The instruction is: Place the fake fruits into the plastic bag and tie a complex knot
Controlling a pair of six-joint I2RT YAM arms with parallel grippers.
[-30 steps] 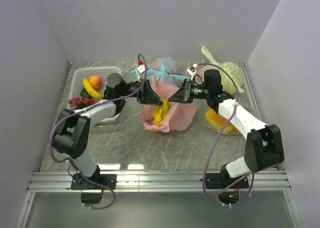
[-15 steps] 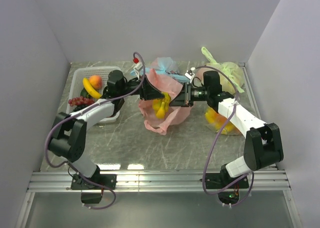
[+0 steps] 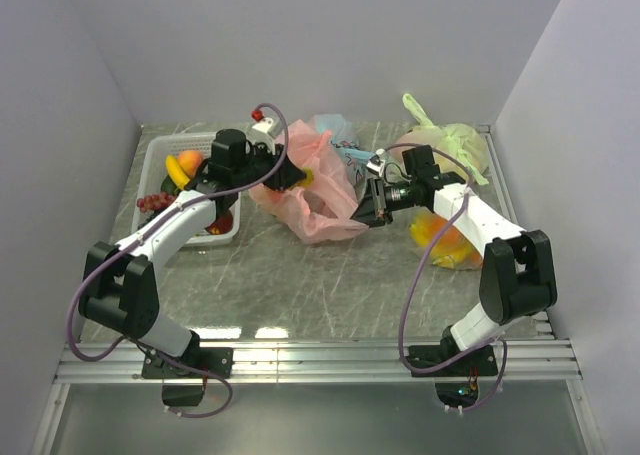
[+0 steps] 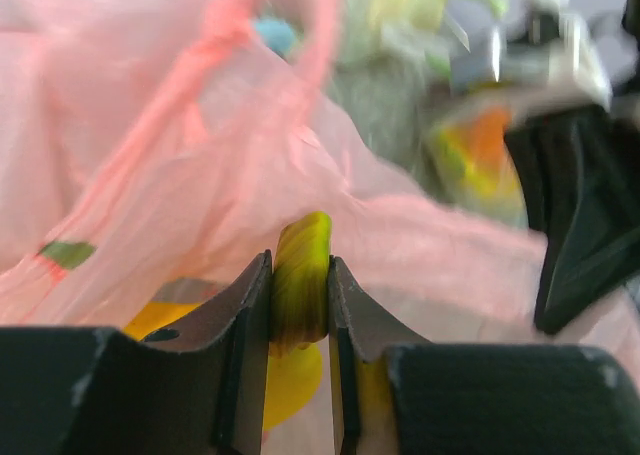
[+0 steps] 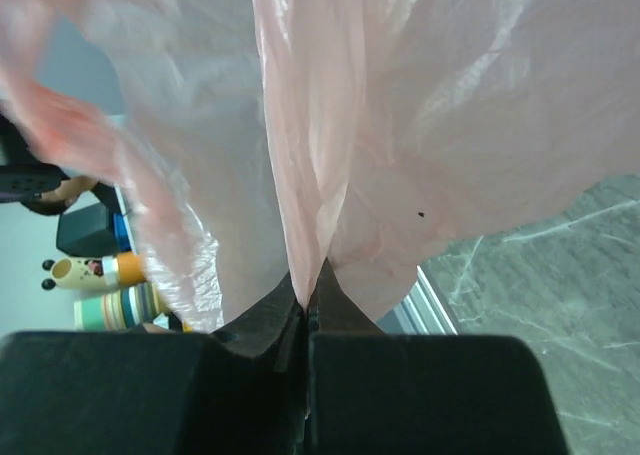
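on the grey marble table (image 3: 330, 275) the plastic bag (image 3: 310, 190) hangs between my hands. my right gripper (image 5: 308, 305) pinches its film; my left gripper (image 4: 300, 295) clamps a banana (image 4: 302, 265), tip pointing bagward.

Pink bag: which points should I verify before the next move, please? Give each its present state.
1. Is the right end effector shut on the pink bag: ok.
2. Is the left end effector gripping the yellow fruit: ok.
3. Is bag film caught inside that grip: cannot tell.
4. Is all fruit out of the basket: not ok, grapes lie there.
5. Is the bag mouth open for loading: cannot tell.
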